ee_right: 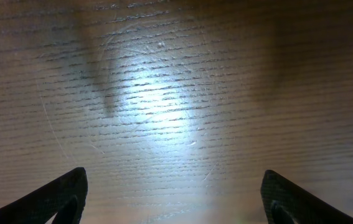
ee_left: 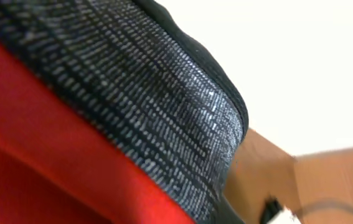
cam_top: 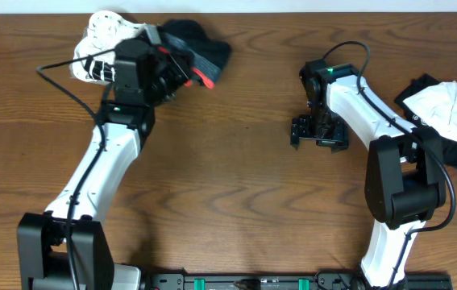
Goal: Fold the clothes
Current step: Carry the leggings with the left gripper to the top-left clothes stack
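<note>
Wide wooden table [cam_top: 236, 161] of brown streaky grain, glossy, with a bright glare patch in the right wrist view. Past the table's edge, pale wall [ee_left: 307, 56]. At the table's far-left corner, black trousers [cam_top: 204, 44] bunched beside a white printed top [cam_top: 103, 36]. At the table's right edge, a white-and-black heap [cam_top: 454, 113]. Near the table's middle, right gripper [cam_top: 318, 138], spread wide over wood. At that far-left corner, left gripper [cam_top: 181, 74] pinched tight on the trousers' grey waistband [ee_left: 164, 118], red-orange edging [ee_left: 33, 168] alongside.

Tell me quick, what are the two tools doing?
Left tool: closed, gripping the black trousers.
Right tool: open, holding nothing.
</note>
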